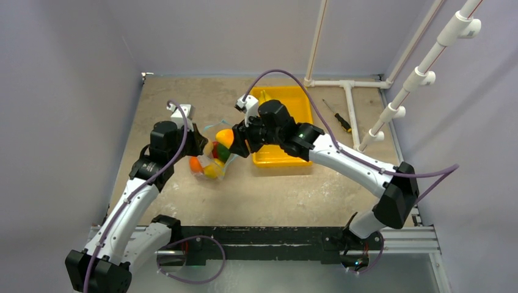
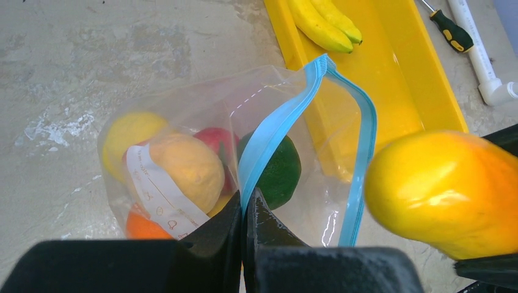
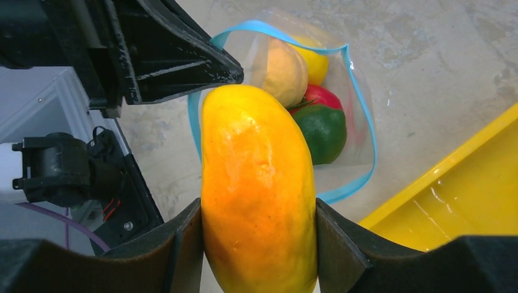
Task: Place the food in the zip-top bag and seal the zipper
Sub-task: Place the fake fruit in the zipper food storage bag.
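The clear zip-top bag (image 2: 201, 116) lies on the table left of the tray, mouth held up and open. My left gripper (image 2: 245, 204) is shut on the near side of its teal-blue zipper (image 2: 275, 131). Inside the bag lie a lemon (image 2: 125, 134), a peach (image 2: 189, 165), a red apple (image 2: 214, 139), a dark green avocado (image 2: 278, 168) and an orange (image 2: 143, 226). My right gripper (image 3: 258, 210) is shut on the orange mango (image 3: 256, 183), which hangs just above the bag's mouth (image 1: 225, 137). Yellow bananas (image 2: 321, 21) lie in the tray.
The yellow tray (image 1: 299, 104) stands right of the bag, close behind my right gripper. A screwdriver (image 1: 337, 116) and a white pipe frame (image 1: 351, 110) lie to the tray's right. Walls close in the table on the left and at the back.
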Robot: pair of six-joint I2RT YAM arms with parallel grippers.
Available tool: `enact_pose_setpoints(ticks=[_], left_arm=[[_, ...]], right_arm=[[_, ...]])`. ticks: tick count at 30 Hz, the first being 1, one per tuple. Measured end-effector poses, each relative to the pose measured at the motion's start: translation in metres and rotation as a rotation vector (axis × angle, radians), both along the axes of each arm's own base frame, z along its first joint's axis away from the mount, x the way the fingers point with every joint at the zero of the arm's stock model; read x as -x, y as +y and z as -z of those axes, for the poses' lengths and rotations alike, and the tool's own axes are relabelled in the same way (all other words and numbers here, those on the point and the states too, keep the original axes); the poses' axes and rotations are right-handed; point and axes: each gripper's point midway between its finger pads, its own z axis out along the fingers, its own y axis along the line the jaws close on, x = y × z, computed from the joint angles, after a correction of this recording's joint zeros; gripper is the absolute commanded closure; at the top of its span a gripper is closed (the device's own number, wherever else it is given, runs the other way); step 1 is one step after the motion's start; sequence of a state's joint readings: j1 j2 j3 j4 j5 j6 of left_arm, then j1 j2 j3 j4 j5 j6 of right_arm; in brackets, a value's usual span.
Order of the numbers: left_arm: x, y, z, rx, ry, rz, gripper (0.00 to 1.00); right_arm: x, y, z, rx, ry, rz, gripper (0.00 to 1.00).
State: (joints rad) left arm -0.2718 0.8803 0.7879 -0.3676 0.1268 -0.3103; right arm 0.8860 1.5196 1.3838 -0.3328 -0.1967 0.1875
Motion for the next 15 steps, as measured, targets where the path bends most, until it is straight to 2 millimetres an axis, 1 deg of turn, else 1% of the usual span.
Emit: enact_pose_setpoints(ticks=[3,8,10,12,15], left_arm=[[0.001,0.0,-0.002,0.002,-0.007,0.0,1.0],[0.004,-0.001,-0.008,0.012,-0.024,0.012,1.0],[0.005,-0.002,-0.01,0.018,-0.033,0.019,1.0],[0.006,-0.003,-0.013,0.023,-0.04,0.025,1.0],[0.007,-0.005,-0.014,0.029,-0.045,0.035,1.0]], right_arm=[[-0.001,0.009,0.014,0.019,0.028,0.001,0.81],[-0.007,0.019,0.048,0.075,0.088,0.024,0.79],[-0.008,0.023,0.056,0.085,0.11,0.034,0.79],[-0.011,0.028,0.061,0.088,0.125,0.052,0.79],[-0.014,0.034,0.061,0.072,0.149,0.072,0.8]])
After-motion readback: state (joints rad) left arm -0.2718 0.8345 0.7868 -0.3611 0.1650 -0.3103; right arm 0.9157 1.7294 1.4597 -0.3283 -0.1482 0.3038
